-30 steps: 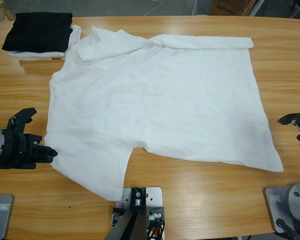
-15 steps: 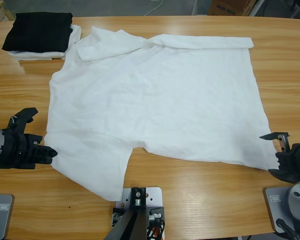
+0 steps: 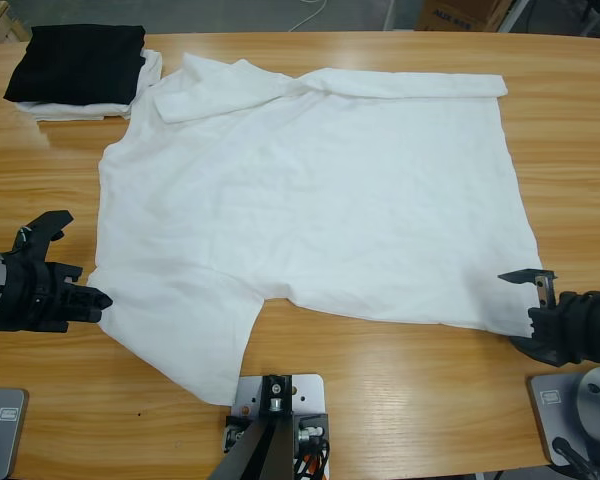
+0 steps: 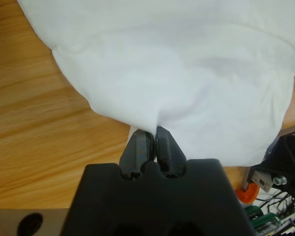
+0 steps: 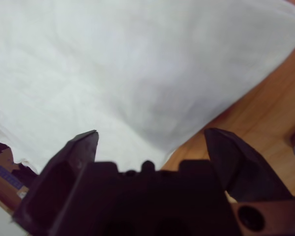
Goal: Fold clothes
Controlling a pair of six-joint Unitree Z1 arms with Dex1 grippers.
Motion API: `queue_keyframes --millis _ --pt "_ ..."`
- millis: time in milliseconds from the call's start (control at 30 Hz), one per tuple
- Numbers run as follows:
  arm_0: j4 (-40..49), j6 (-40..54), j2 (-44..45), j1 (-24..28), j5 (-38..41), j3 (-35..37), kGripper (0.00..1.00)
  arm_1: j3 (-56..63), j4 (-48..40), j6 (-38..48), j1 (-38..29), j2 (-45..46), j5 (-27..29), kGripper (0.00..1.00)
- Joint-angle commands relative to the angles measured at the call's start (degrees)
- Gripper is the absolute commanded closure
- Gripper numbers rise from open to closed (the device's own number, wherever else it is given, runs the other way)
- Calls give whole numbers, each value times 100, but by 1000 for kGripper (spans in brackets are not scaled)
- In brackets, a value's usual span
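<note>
— Since a second earlier, the right tool (image 3: 529, 302) had come in from the right edge to the shirt's (image 3: 310, 200) near right corner; the left tool (image 3: 93, 297) had barely shifted.

— How did the right tool stand?

— Its jaws were wide apart, one tip over the hem, the other lower at the corner. In the right wrist view (image 5: 152, 142) the white cloth filled the gap between the two jaws, with bare bench (image 5: 265, 123) to one side.

— And the left one?

— Clamped on the shirt. In the left wrist view (image 4: 151, 142) the two jaws were pressed together with a fold of the sleeve edge (image 4: 152, 118) pinched between them, the cloth bunching up from that point.

— Where did the shirt lie?

— Spread flat across the middle of the bench (image 3: 570, 150), its far edge folded over in a long band, the collar end toward the far left.

— Anything else up there?

— A folded black garment (image 3: 78, 62) sat on a folded white cloth (image 3: 85, 108) at the far left corner, just beside the shirt's far sleeve.
</note>
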State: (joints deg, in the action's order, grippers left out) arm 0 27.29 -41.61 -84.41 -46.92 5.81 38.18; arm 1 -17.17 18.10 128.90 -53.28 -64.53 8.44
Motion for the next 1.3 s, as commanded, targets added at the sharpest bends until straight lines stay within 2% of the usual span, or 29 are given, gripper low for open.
queue_keyframes --millis 33,133,300,333,433,467,500,533,600,933,1100,1200,1300 --pt "84 100 -216 52 5 1 1000 171 -219 -72 -139 -562 70 154" --pt "101 100 -208 69 8 5 1000 169 -260 -151 -156 -696 89 199" --pt "128 141 -199 106 8 -4 1000 162 -223 -380 -156 -597 228 371" --pt "124 144 -206 111 8 -2 1000 146 -158 -468 -156 -569 249 425" --pt "119 144 -216 113 8 5 1000 118 29 -770 -156 -486 400 678" --pt "119 144 -215 113 8 1 1000 114 48 -889 -156 -486 430 702" --pt "121 143 -204 118 8 -8 1000 100 101 -1014 -156 -500 455 850" --pt "124 144 -195 122 8 -18 1000 92 123 -1104 -156 -518 466 931" --pt "119 144 -192 124 3 -30 1000 81 113 -1259 -156 -560 457 999" --pt "119 144 -225 131 -1 -39 1000 -53 250 -1721 -156 -571 395 1000" --pt "128 201 -199 131 -11 -11 1000 -1058 1396 -2463 -156 -666 400 1000" --pt "156 197 -162 131 -52 117 1000 -1513 1329 -3162 -155 -878 539 1000" --pt "337 206 -143 203 -152 513 1000 -1543 853 -3600 -12 -1103 557 1000"
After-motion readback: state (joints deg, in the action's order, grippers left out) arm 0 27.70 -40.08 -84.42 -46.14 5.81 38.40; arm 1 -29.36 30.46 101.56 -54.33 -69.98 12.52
